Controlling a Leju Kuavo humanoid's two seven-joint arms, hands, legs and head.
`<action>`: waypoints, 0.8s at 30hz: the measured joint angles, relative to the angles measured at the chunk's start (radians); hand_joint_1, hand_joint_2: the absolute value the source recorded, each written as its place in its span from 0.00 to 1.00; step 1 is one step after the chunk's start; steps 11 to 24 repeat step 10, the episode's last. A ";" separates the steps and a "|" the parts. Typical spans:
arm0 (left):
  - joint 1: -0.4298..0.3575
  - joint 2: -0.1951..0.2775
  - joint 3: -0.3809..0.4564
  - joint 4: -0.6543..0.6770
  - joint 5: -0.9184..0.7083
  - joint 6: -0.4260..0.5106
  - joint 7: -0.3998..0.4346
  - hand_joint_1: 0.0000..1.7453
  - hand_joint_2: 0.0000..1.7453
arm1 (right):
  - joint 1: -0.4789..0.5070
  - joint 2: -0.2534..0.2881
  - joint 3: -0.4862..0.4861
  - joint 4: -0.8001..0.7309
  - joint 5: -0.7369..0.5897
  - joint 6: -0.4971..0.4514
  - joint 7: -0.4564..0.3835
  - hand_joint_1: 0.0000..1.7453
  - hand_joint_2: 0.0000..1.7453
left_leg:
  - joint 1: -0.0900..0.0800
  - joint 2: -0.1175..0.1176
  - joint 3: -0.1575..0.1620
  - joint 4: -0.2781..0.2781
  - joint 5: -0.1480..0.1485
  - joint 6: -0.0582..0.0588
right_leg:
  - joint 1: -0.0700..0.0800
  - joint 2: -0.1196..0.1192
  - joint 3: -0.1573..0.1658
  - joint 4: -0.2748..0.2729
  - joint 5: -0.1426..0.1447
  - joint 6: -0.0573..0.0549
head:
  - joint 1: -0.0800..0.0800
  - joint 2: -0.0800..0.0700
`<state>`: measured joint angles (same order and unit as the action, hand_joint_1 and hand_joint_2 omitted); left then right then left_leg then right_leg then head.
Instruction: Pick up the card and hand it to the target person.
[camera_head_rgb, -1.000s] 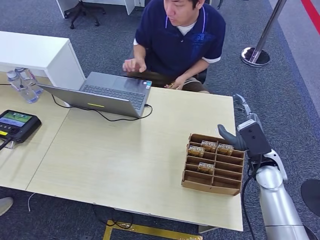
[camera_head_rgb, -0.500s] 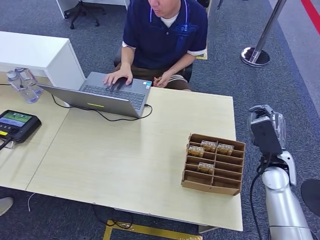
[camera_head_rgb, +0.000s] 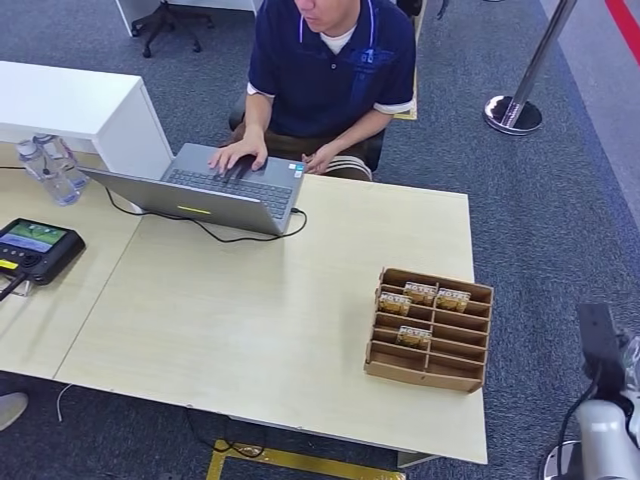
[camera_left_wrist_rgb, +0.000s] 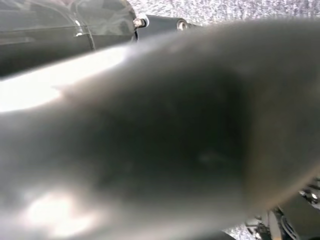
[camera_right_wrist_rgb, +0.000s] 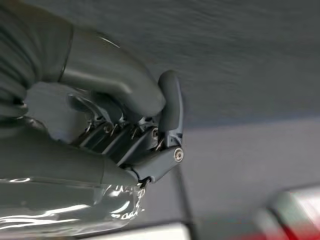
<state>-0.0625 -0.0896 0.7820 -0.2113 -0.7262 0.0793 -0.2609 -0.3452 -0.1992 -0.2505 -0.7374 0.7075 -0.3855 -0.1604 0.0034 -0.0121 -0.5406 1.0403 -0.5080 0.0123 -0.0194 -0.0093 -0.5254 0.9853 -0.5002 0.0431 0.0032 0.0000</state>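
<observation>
Grey office carpet is surrounding a pale wood-grain desk (camera_head_rgb: 264, 300), where the right arm has just been dropping away from the cardboard card rack (camera_head_rgb: 429, 328).

Half a second ago the arm was standing raised beside the rack; now it is sinking low at the corner of the head view, so the card is looking already handed over. The right hand (camera_right_wrist_rgb: 143, 135) is curling its dark fingers (camera_right_wrist_rgb: 171, 107) inward around nothing, over carpet. Printed cards (camera_head_rgb: 413, 336) are sitting upright in the rack's slotted compartments. Across the desk a seated person (camera_head_rgb: 332, 70) is typing on a silver laptop (camera_head_rgb: 219, 190). Blur is hiding the left hand's state.
</observation>
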 joint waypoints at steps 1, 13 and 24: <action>0.000 0.000 0.000 0.000 -0.003 0.000 0.000 0.00 0.00 | 0.013 0.000 -0.017 0.081 0.003 0.021 0.026 0.94 1.00 | 0.000 -0.001 0.000 0.000 0.000 0.000 | 0.000 -0.001 0.000 0.000 0.000 0.000 | 0.000 0.000; -0.003 -0.002 0.000 0.000 -0.024 -0.001 0.004 0.00 0.00 | 0.186 0.081 -0.128 0.437 -0.048 0.184 0.220 0.89 1.00 | 0.003 -0.002 0.000 -0.003 -0.002 -0.004 | 0.003 -0.002 -0.001 0.001 -0.004 -0.005 | 0.000 0.000; -0.003 -0.002 0.000 0.000 -0.024 -0.001 0.004 0.00 0.00 | 0.186 0.081 -0.128 0.437 -0.048 0.184 0.220 0.89 1.00 | 0.003 -0.002 0.000 -0.003 -0.002 -0.004 | 0.003 -0.002 -0.001 0.001 -0.004 -0.005 | 0.000 0.000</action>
